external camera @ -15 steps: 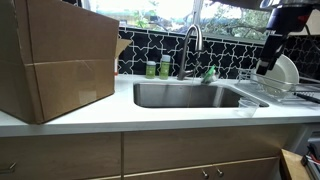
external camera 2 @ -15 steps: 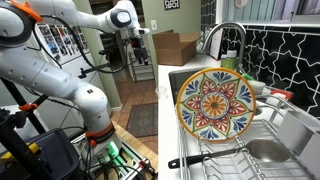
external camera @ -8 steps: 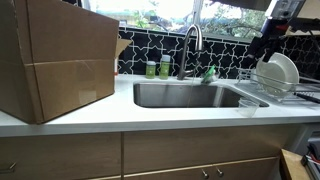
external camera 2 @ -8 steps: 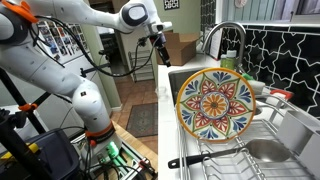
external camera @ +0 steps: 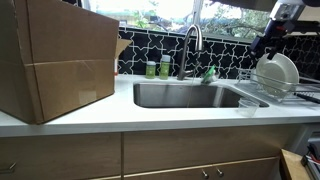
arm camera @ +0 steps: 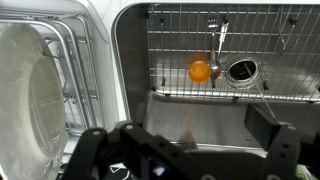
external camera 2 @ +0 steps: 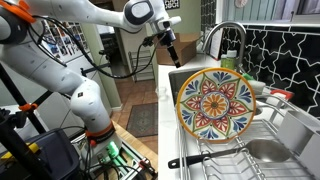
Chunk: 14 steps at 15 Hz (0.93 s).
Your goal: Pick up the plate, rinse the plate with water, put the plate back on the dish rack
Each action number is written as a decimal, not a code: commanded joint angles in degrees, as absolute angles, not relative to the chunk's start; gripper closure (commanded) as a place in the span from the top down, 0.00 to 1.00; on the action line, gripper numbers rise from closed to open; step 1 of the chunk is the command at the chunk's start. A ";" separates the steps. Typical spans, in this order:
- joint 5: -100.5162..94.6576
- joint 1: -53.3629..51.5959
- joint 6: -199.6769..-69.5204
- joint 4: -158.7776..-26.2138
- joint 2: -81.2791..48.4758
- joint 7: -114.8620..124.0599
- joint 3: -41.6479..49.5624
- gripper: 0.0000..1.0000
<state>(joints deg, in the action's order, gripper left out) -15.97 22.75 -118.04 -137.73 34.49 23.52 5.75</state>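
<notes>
Well, the plate [external camera: 283, 72] stands up on its edge in the dish rack [external camera: 287, 95], at 3 o'clock from the sink [external camera: 180, 96]. From here it looks round, white and shiny, with a low rim. In the wrist view it [arm camera: 30, 100] is a big pale curve at 9 o'clock, behind the rack's thin wires [arm camera: 85, 60]. In an exterior view a round plate [external camera 2: 215, 105] in the rack shows a bright painted flower pattern; I cannot tell if it is the same one. The gripper [external camera: 266, 48] hangs near the plate, at about 10 o'clock from it. Its fingers [arm camera: 92, 148] are wide apart and hold nothing.
</notes>
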 commanded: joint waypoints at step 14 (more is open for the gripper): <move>-23.61 31.39 -115.98 -127.63 29.50 17.28 16.14 1.00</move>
